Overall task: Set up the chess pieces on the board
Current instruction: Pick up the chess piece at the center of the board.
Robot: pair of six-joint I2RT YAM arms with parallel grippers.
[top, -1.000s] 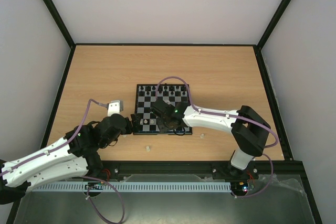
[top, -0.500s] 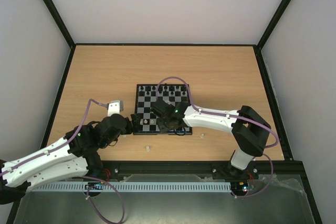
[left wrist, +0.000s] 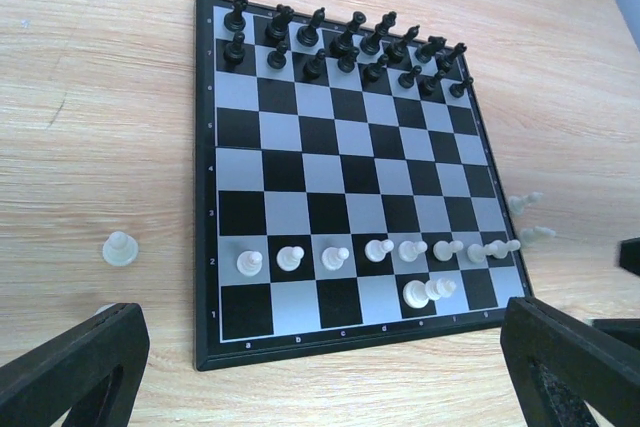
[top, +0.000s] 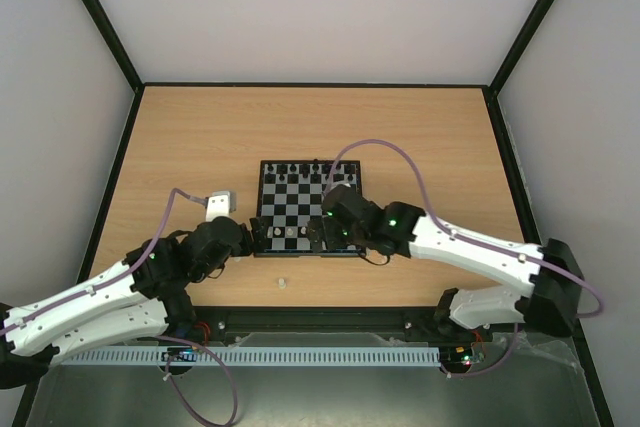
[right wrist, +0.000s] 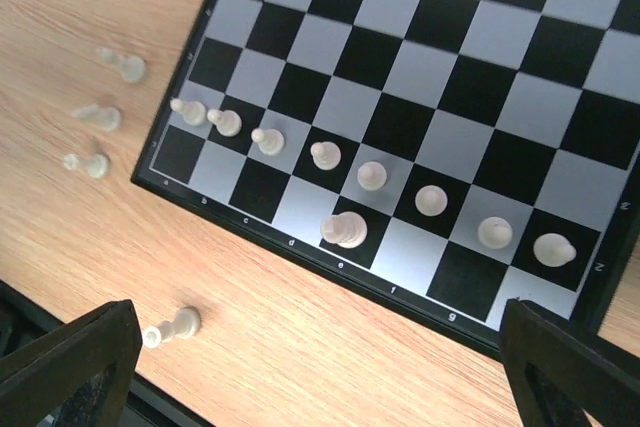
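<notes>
Eight whitish translucent plastic pawns (right wrist: 372,176) lined along the second rank of the small black-and-pale-grey checked chessboard (left wrist: 330,172), with one taller whitish piece (right wrist: 343,230) alone on the near rank behind them. Both far ranks filled with black plastic chessmen (left wrist: 340,47), seemingly complete. Board flat on the light wooden table (top: 200,137), set between both arms, probably for shared reach. Several loose whitish chessmen (right wrist: 100,117) resting off the board beside the white ranks, likely the missing back-rank men. On the left gripper (left wrist: 320,347), jaws spread wide, nothing held. On the right gripper (right wrist: 318,347), likewise spread and empty above the near rank, apparently free for a pickup.
</notes>
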